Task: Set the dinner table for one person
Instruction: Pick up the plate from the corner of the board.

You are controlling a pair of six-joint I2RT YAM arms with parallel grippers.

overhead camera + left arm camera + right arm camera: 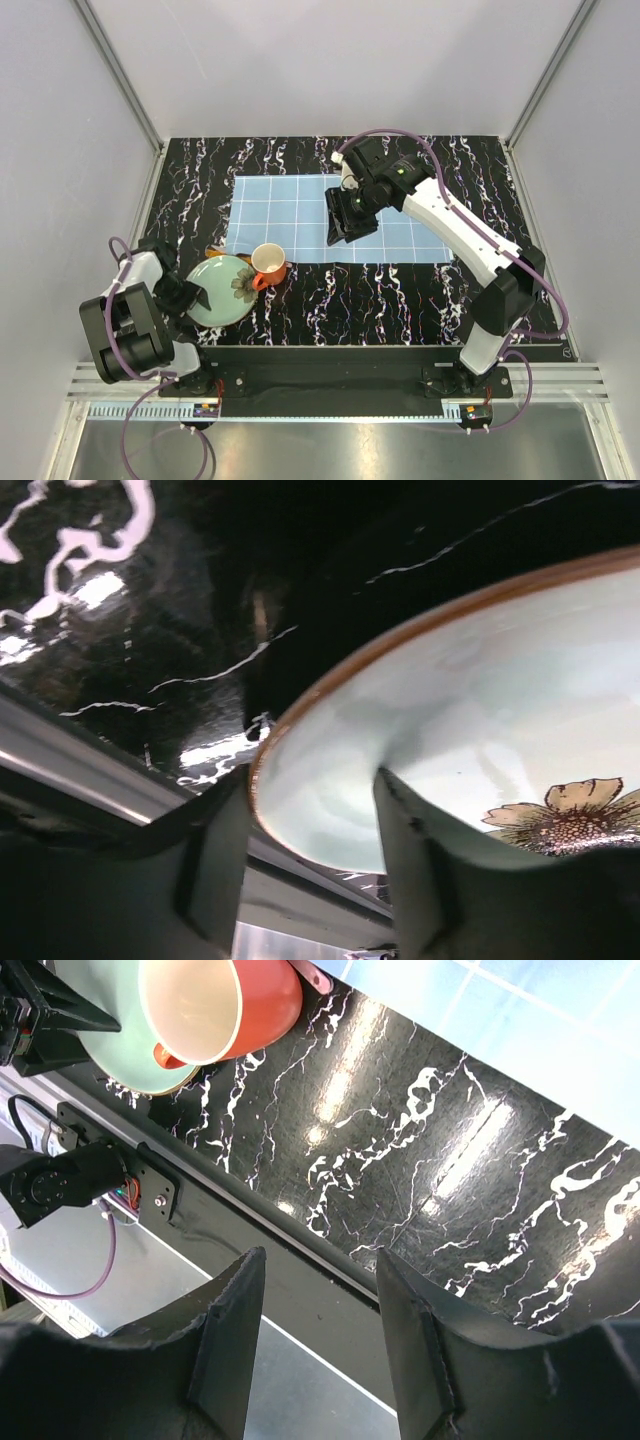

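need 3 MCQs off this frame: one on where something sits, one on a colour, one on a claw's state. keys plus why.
1. Where is the orange cup?
A. On the placemat
B. Just right of the green plate
C. In the right claw

2. What colour is the placemat?
A. Plain red
B. Light blue with a white grid
C. Yellow stripes

3. What state is the right claw in?
A. Open and empty
B. Shut on the cup
C. Shut on the plate

Key:
1 B: the top view shows the cup just right of the plate, off the mat.
2 B: the top view shows blue squares with white lines.
3 A: in the right wrist view its fingers stand apart, with only the table's dark front rail and the grey surface beyond it showing between them.
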